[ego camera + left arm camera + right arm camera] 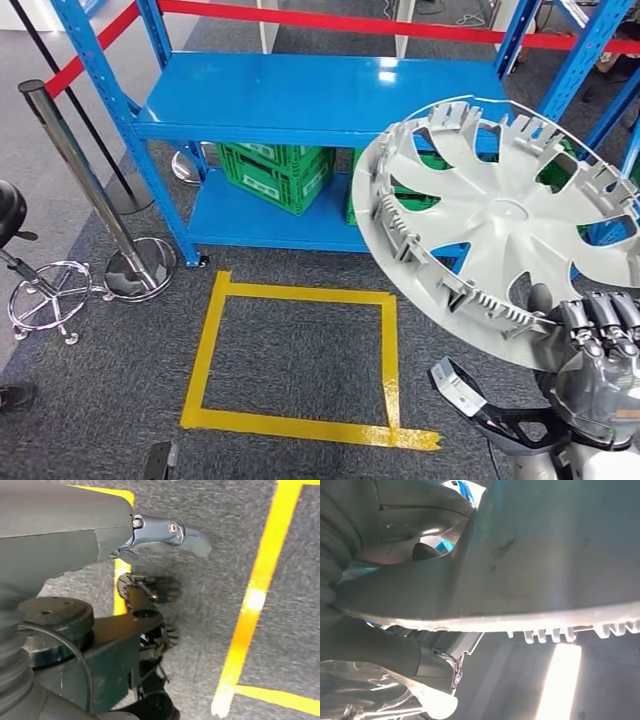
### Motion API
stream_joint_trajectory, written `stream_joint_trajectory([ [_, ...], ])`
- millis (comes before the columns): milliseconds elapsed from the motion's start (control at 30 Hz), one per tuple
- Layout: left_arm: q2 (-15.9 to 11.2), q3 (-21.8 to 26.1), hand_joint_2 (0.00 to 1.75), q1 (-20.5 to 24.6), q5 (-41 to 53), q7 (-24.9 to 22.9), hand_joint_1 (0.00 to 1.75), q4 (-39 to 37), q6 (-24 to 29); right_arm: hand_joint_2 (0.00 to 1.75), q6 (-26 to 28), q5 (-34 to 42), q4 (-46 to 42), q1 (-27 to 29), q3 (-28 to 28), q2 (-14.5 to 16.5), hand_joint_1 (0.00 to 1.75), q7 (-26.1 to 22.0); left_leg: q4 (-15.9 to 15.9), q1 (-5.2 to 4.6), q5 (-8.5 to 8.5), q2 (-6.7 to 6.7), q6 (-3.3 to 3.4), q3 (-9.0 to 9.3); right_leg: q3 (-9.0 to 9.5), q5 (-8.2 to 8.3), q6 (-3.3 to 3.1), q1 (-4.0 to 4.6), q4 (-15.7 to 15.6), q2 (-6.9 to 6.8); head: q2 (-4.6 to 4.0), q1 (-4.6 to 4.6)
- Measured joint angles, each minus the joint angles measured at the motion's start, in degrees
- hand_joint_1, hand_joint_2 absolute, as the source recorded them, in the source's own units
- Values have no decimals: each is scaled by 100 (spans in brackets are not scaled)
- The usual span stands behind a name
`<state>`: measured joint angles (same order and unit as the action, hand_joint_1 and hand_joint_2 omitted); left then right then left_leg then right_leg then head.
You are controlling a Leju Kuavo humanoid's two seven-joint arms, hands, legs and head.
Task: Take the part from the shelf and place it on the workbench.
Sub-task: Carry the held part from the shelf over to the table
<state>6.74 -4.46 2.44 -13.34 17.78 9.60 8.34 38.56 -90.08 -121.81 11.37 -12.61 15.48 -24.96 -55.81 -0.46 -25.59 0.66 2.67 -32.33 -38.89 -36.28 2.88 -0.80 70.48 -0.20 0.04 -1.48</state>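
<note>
A large silver wheel cover (498, 225), inner side up with clips around its rim, hangs tilted in front of the blue shelf (302, 95). My right hand (596, 345) grips its near rim at the lower right of the head view, fingers over the edge. In the right wrist view the cover's (546, 555) grey surface is pressed close against my right hand (342, 580). My left hand (166, 532) hangs low over the grey carpet; one finger points out with nothing in it.
The shelf's top board is bare; green crates (275, 170) sit on its lower level. A yellow tape rectangle (294, 360) marks the carpet before the shelf. A chrome post (90, 185) with red barrier belt and a black stool (30, 265) stand at the left.
</note>
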Motion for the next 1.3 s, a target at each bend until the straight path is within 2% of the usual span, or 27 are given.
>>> stream_joint_trajectory([
  [33,1,0,175,0,30,1,0,0,10,175,0,1,-12,10,-14,1,175,0,-9,-5,73,6,-1,-93,11,-25,15,-1,249,0,0,-1],
  [100,3,0,175,0,91,2,0,0,33,175,0,-1,-34,28,-47,4,175,0,-42,-7,217,12,-20,-293,261,269,32,-6,257,-1,0,-1],
  [167,8,0,175,1,139,3,0,1,43,175,0,-2,-64,34,-76,9,175,-1,-106,-12,339,8,-62,-481,876,498,36,-14,-459,-1,1,-6],
  [200,12,0,175,2,153,5,0,1,43,175,0,-3,-86,33,-88,14,175,-3,-146,-21,399,5,-89,-557,1212,456,21,-16,-931,4,1,-5],
  [267,14,-1,175,4,158,7,0,2,36,175,0,-3,-122,42,-104,23,175,-8,-184,-37,526,1,-133,-645,1535,305,-23,-2,-1496,16,0,-4],
  [333,10,-1,175,-8,148,8,0,1,17,175,0,-2,-136,53,-123,35,175,-11,-177,-23,602,-6,-186,-688,1441,337,-106,2,-1540,9,0,-4],
  [367,7,-1,175,-20,140,9,0,1,4,175,0,-2,-138,56,-135,44,175,-12,-229,-12,495,-14,-226,-711,1390,389,-153,-2,-1534,-2,0,1],
  [400,5,-1,175,-30,136,10,0,1,-6,175,0,-3,-139,55,-147,55,175,-13,-385,1,265,-21,-269,-745,1332,452,-202,-12,-1533,-17,0,10],
  [467,2,-1,175,-34,134,16,0,1,-21,175,0,-4,-144,54,-174,78,175,-15,-1024,30,-395,-26,-343,-832,1207,579,-255,-18,-1522,-32,0,32],
  [500,2,-1,175,-31,135,20,0,1,-25,175,0,-4,-145,52,-187,85,175,-15,-1416,44,-636,-26,-367,-866,1136,645,-263,-18,-1507,-36,0,37],
  [533,1,-1,175,-26,136,23,0,1,-27,175,0,-4,-146,51,-200,89,175,-15,-1720,57,-725,-26,-382,-861,1051,711,-260,-18,-1480,-38,0,38],
  [567,1,-1,175,-24,136,25,0,2,-29,175,0,-4,-146,51,-211,90,175,-15,-1869,68,-682,-26,-388,-795,955,769,-253,-18,-1443,-39,0,40],
  [600,1,-1,175,-21,136,25,0,2,-30,175,0,-5,-146,51,-221,91,175,-16,-1806,77,-551,-27,-384,-646,851,818,-243,-19,-1399,-39,0,41],
  [667,-2,0,175,-16,137,26,0,2,-30,175,0,-5,-146,52,-238,99,175,-18,-1150,82,-347,-36,-349,-126,662,892,-212,-17,-1311,-36,0,42],
  [733,-5,0,175,-9,138,29,0,2,-30,175,0,-5,-152,49,-249,110,175,-18,-411,65,-397,-52,-296,327,539,968,-161,-5,-1254,-38,0,38],
  [767,-7,0,175,-7,138,31,0,2,-30,175,0,-4,-156,48,-252,114,175,-18,-219,50,-444,-59,-270,416,496,1017,-130,-4,-1248,-41,0,35],
  [833,-5,0,175,-14,138,32,0,2,-30,175,0,-4,-164,47,-256,117,175,-18,-125,42,-395,-50,-203,383,438,1091,-63,-16,-1258,-44,0,36],
  [867,-5,0,175,-15,138,32,0,2,-30,175,0,-4,-166,48,-257,117,175,-18,-108,46,-340,-39,-158,341,394,1037,-36,-24,-1228,-39,0,32],
  [933,-3,0,175,-9,138,33,0,2,-31,175,0,-4,-167,48,-261,117,175,-18,-80,53,-227,-15,-68,232,239,639,-5,-32,-866,-18,0,14],
  [1000,-1,0,175,-2,138,33,0,2,-32,175,0,-4,-168,47,-262,117,175,-21,-91,20,-123,-7,-23,89,53,125,3,-30,-136,-5,0,1],
  [1033,1,0,175,-2,143,33,0,2,-32,175,0,-4,-168,47,-263,117,175,-24,-95,1,-69,-4,-17,18,10,11,2,-28,182,-4,0,1],
  [1067,1,0,175,-2,153,33,0,2,-32,175,0,-4,-168,47,-266,117,175,-28,-98,-16,-16,-1,-12,-52,34,34,-4,-25,352,-3,0,3],
  [1100,1,0,175,-2,167,32,0,2,-31,175,0,-4,-168,47,-268,117,175,-32,-101,-30,32,0,-13,-120,149,182,-19,-19,323,-3,0,2],
  [1167,3,0,175,-3,192,27,0,2,-31,175,0,-4,-168,44,-271,117,175,-49,-106,-44,116,-3,-30,-232,643,521,-77,6,-303,-3,0,4],
  [1200,6,0,175,-2,200,24,0,2,-32,175,0,-4,-172,39,-271,118,175,-58,-116,-55,153,-4,-47,-275,962,572,-106,24,-767,-3,0,6],
  [1233,9,-1,175,-3,208,19,0,2,-36,175,0,-4,-177,31,-272,118,175,-67,-125,-63,195,-6,-68,-308,1219,540,-125,40,-1172,-4,0,7],
  [1300,12,-3,175,-4,241,14,0,2,-51,175,0,-3,-186,20,-275,119,175,-71,-137,-66,283,-4,-115,-359,1439,433,-138,66,-1570,-1,0,9],
])
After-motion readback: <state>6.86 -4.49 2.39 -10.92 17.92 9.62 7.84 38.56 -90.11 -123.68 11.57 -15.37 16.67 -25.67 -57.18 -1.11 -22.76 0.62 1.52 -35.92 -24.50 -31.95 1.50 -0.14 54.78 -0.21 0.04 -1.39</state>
